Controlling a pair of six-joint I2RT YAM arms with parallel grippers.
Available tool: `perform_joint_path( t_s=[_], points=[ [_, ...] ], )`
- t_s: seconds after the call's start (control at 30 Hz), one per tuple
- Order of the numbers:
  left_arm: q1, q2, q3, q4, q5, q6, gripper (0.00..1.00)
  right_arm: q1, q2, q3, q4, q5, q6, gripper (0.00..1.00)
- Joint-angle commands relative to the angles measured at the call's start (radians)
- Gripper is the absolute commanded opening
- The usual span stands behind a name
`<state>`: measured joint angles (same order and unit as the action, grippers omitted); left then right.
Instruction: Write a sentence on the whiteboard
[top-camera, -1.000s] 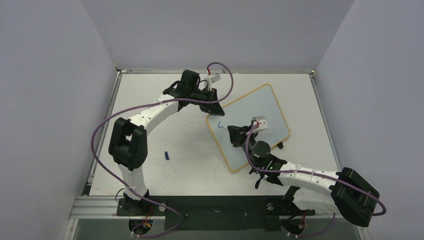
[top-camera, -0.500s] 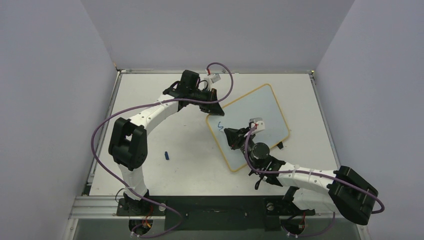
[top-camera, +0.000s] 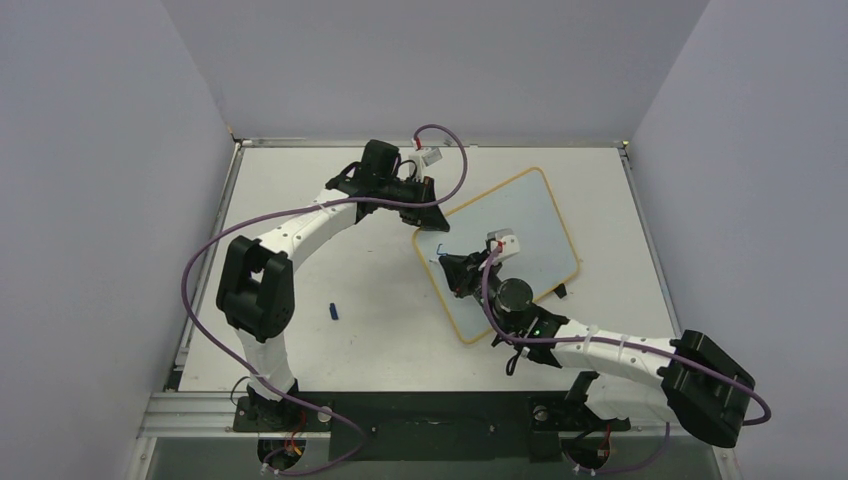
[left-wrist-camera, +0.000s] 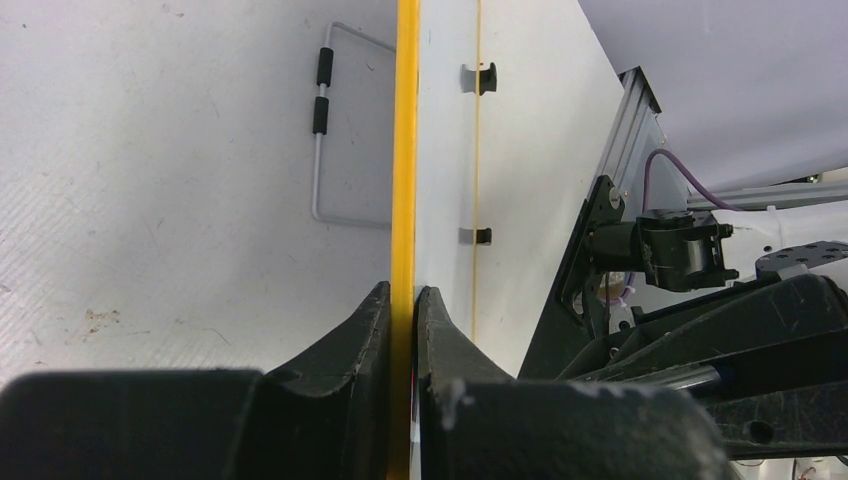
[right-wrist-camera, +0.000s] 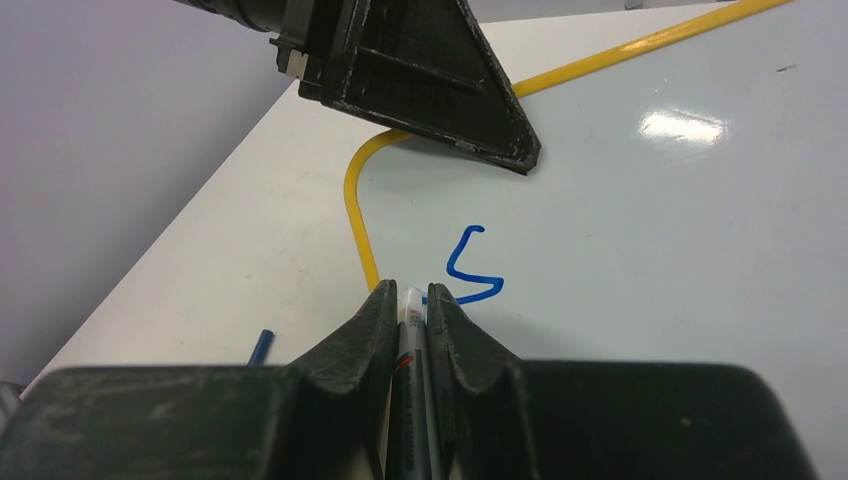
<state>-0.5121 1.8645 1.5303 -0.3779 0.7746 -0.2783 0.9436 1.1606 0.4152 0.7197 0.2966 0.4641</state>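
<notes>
Blue S, whiteboard — right tool pinching marker

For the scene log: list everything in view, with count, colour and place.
whiteboard: one, white with a yellow frame, right half of the table, turned at an angle
letter: one, blue, an "S" near the board's rounded corner
marker: one, grey barrel, tip on the board just below the letter
cap: one, blue, on the table left of the board
wire loop: one, grey with two black sleeves, on the table, running up to the board's frame
table: one, white, under it all
cables: two, purple, one along each arm
left gripper: one, black, shut on the board's yellow frame
right gripper: one, black, shut on the marker
</notes>
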Motion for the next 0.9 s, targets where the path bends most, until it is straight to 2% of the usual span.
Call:
perform_joint_path(
  t_s=[0.0, 0.17, 0.4, 0.87],
  points=[
    [-0.022, -0.055, 0.004, 0.0, -0.07, 0.048, 0.0, -0.006, -0.054, 0.061, -0.115, 0.017, -0.056, 0.0],
    [-0.022, -0.058, 0.001, 0.002, -0.07, 0.048, 0.0, -0.05, -0.094, 0.054, -0.148, 0.046, -0.056, 0.0],
    [-0.022, -0.056, 0.0, 0.003, -0.072, 0.05, 0.0, -0.121, -0.137, 0.025, -0.149, 0.01, -0.04, 0.0],
    [-0.023, -0.054, -0.001, 0.005, -0.071, 0.05, 0.0, -0.129, -0.091, 0.044, -0.097, -0.041, -0.023, 0.0]
  ],
)
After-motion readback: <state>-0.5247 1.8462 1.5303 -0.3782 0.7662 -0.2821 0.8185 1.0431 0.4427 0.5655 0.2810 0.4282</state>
